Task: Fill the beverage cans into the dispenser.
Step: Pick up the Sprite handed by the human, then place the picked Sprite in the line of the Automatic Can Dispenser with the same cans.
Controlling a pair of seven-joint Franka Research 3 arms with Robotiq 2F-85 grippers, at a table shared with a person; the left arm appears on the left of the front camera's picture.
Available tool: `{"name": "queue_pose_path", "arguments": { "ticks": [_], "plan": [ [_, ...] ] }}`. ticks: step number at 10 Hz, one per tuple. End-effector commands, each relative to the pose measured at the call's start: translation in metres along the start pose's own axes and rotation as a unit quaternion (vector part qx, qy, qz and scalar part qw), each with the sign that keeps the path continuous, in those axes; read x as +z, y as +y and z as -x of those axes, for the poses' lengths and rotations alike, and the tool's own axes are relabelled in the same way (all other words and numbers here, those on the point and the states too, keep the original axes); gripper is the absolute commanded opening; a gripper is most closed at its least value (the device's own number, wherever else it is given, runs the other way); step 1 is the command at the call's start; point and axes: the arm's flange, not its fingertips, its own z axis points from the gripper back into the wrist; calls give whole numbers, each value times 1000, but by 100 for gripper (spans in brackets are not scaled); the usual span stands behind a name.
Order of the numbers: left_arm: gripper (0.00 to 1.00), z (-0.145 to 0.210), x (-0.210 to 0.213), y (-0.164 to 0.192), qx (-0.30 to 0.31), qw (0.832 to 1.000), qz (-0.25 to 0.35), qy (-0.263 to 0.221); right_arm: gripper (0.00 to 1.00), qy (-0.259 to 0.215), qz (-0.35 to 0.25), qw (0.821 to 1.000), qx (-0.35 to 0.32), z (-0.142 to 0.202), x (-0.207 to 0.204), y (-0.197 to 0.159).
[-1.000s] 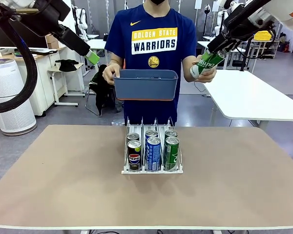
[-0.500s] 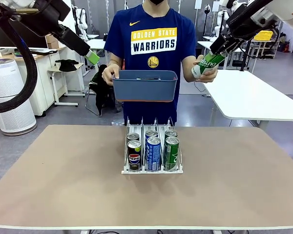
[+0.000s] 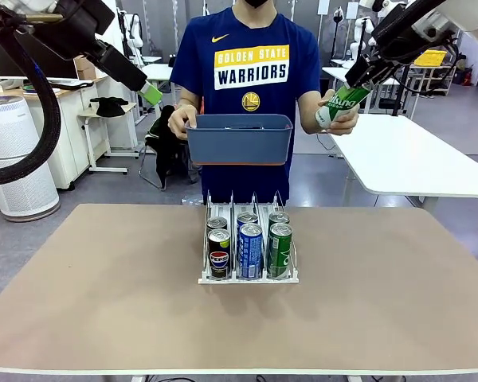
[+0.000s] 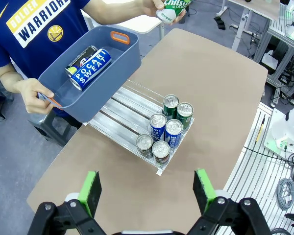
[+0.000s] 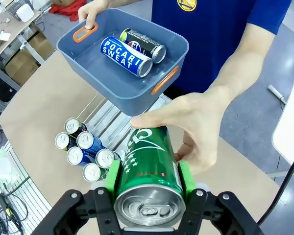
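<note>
Handover: right gripper (image 5: 148,178) is pinching the green can (image 5: 144,147) the person's hand (image 5: 198,125) is offering for the dispenser (image 3: 248,279), while left gripper (image 4: 147,182) is hanging aloft, fingers spread.

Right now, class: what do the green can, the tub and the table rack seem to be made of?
Green can: likely aluminium, glossy printed wall, bare silvery top with pull tab. Tub: matt blue-grey plastic, moulded rounded corners, orange handles. Rack: seemingly opaque whitish-silver lanes, table hidden beneath; dividers possibly wire.
</note>
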Motion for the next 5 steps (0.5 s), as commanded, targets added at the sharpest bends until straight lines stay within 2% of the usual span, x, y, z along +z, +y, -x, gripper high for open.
{"name": "queue_pose_path", "arguments": {
  "ticks": [1, 2, 5],
  "plan": [
    [100, 1, 0, 1, 4, 1000, -2, -2, 0, 6, -19, 1000, -8, 3, 2, 4],
    [100, 1, 0, 1, 4, 1000, -2, -2, 0, 0, 0, 1000, 0, 0, 0, 0],
    [100, 1, 0, 1, 4, 1000, -2, -2, 0, 0, 0, 1000, 0, 0, 0, 0]
  ]
}}
